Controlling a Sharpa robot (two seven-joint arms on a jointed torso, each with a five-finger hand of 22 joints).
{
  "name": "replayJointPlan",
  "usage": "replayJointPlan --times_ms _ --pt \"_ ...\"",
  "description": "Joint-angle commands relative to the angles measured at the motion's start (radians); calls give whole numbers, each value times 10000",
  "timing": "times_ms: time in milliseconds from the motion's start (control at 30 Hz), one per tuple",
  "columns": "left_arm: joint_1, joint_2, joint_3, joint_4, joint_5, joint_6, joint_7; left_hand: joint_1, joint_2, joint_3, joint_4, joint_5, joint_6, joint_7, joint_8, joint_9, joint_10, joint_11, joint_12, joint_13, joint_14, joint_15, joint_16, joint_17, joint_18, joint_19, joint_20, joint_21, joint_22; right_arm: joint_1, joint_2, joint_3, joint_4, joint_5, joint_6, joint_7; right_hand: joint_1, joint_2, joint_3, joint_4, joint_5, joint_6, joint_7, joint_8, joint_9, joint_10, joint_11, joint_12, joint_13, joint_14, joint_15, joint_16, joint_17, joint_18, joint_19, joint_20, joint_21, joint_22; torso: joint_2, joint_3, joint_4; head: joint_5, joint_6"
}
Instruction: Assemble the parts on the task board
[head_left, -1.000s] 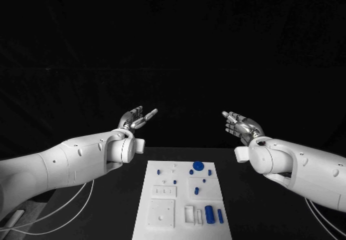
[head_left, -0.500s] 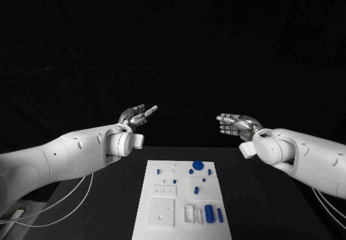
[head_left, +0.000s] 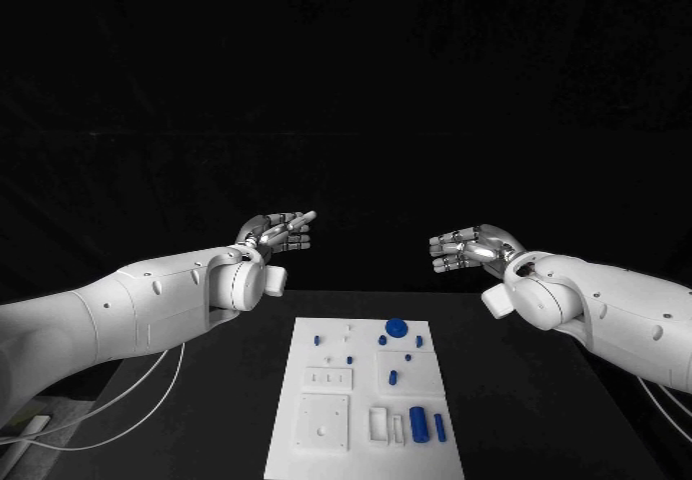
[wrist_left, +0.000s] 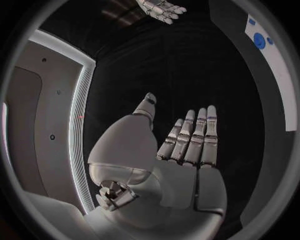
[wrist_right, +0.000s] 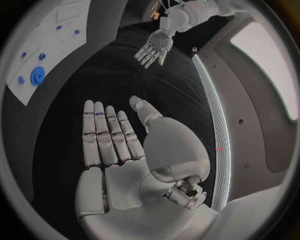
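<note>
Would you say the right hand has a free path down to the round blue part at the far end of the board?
Probably yes: the right hand hangs open beyond the task board's far end, and nothing lies between it and the round blue part.

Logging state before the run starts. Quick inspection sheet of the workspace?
Surface: black table, dark and matte.
Job's things: white task board in the middle of the table; blue parts on it, among them a round blue part at the far end and a blue cylinder near the close end; none held.
Clutter: nothing seen.
Hands: left hand and right hand both raised above the table beyond the board's far end, fingers apart, holding nothing.
Cables: white cables hang under the left arm; another at the right arm, by the picture's edge.
Surroundings: black backdrop behind the table.
</note>
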Motion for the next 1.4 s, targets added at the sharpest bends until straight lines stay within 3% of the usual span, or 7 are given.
replayJointPlan --times_ms 33,200,400,533,767,1033,1400 --pt "16 -99 6 167 -193 560 110 168 249 -109 -285 98 1081 206 124 47 927 -182 1 30 971 -286 381 20 -169 803 -322 335 82 -9 51 3 -47 -2869 -215 195 -161 -313 745 -13 -184 632 -107 28 26 443 -149 42 5 608 -222 29 23 -159 483 -261 136 32 9 -10 -1 -23 -26" --pt "39 -515 8 743 -568 909 12 714 587 -167 -806 222 2823 -66 127 121 2387 -634 -43 34 2394 -832 646 77 -385 1849 -940 852 211 -13 189 4 -109 -4883 -82 -92 -97 -827 1461 -58 -501 723 -272 14 7 478 -255 57 0 1944 -673 170 126 -164 1546 -810 828 300 59 -23 -9 -19 -69" --pt "225 -1210 9 1809 -1040 1056 -95 1027 597 -172 -1210 173 3038 -129 -6 115 2925 -818 -96 33 3024 -1101 737 100 -576 2133 -1313 1402 448 -12 380 7 -85 -7140 6 -469 310 -1042 917 -74 -720 959 -365 44 36 740 -519 58 12 4243 -1410 797 718 -54 3138 -1554 2368 1107 269 -34 -7 -129 -106" --pt "379 -1620 7 2471 -1246 1073 -132 1087 552 -261 -1400 124 3034 -125 -7 115 2888 -831 -98 32 3484 -1310 1224 263 -581 2339 -1532 2002 754 -12 510 9 -38 -8259 -199 -729 300 -1177 846 -134 -708 1102 -400 22 25 874 -628 47 9 4259 -1629 2855 2131 -106 3492 -1880 3503 1931 424 -13 18 -141 -85" --pt "531 -2100 -2 3252 -1509 1711 17 1104 676 -327 -1519 89 3254 -229 36 124 3234 -1003 -96 30 4041 -1633 2031 745 -526 2598 -1849 2974 1279 -30 799 10 -29 -9767 -567 -1248 196 -1407 1786 -274 -974 1137 -420 7 20 865 -644 35 2 4089 -1721 4342 3490 52 3249 -1954 4746 3282 791 67 169 -201 128" --pt "563 -2119 -42 3606 -1747 2297 177 1030 815 -407 -1666 116 3374 -261 -16 111 3432 -1041 -118 29 4645 -1543 38 434 -489 2384 -1755 2883 1095 -168 1115 10 -86 -11219 -935 -1810 407 -1806 2443 41 -1374 1137 -478 26 24 631 -617 42 4 4086 -1683 4508 3703 178 3095 -1881 5008 4119 1163 66 351 -339 211" --pt "569 -2198 154 4349 -1931 2281 212 791 749 -607 -1622 184 3089 -175 -16 112 3021 -935 -115 32 4974 -1641 397 1034 -487 2636 -1874 3237 1199 -414 1396 1 -186 -12335 -1017 -2655 700 -2286 3089 545 -2251 987 -467 18 16 439 -596 45 1 3925 -1661 5732 3965 221 3395 -1879 4970 5141 1511 88 527 -473 207"
